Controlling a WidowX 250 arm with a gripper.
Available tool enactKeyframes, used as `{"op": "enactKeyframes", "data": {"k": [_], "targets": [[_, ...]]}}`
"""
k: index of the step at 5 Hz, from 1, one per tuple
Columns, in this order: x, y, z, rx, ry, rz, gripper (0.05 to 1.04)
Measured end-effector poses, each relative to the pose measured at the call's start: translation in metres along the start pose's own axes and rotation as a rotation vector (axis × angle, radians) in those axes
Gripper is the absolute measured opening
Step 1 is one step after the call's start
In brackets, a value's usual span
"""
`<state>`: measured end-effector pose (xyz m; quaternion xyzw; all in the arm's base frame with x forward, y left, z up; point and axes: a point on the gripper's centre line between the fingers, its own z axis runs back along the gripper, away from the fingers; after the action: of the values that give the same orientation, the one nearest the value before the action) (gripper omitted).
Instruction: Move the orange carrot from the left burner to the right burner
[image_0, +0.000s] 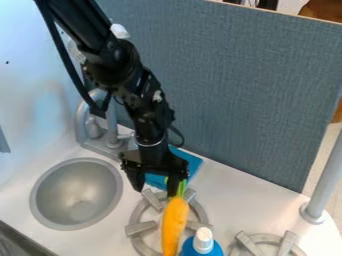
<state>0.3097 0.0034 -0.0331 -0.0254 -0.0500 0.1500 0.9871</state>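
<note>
- Two black fingers stand spread on my end effector, hanging over the back of the nearer stove burner — I see nothing pinched between them.
- The orange toy carrot lies across that burner, its green top up beside the finger on the picture's right; whether they touch, I cannot tell.
- Just right of the carrot's lower part I have a blue bottle with a white cap.
- A blue cloth lies on the desk behind the end effector.
- Over to the left is the round grey sink, with the faucet behind it.
- Another burner sits right of the bottle, and a grey-blue panel stands along the back.
</note>
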Motion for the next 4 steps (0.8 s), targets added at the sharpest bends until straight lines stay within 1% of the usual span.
{"op": "enactKeyframes", "data": {"k": [1,2,3,4], "targets": [[0.001,0.003,-0.001,0.019,-0.010,-0.034,0.996],[-0.004,-0.010,-0.006,0.023,-0.023,-0.075,0.996],[-0.008,-0.015,-0.011,0.009,-0.024,-0.062,0.996],[-0.018,-0.023,-0.021,0.013,0.018,-0.079,0.996]]}}
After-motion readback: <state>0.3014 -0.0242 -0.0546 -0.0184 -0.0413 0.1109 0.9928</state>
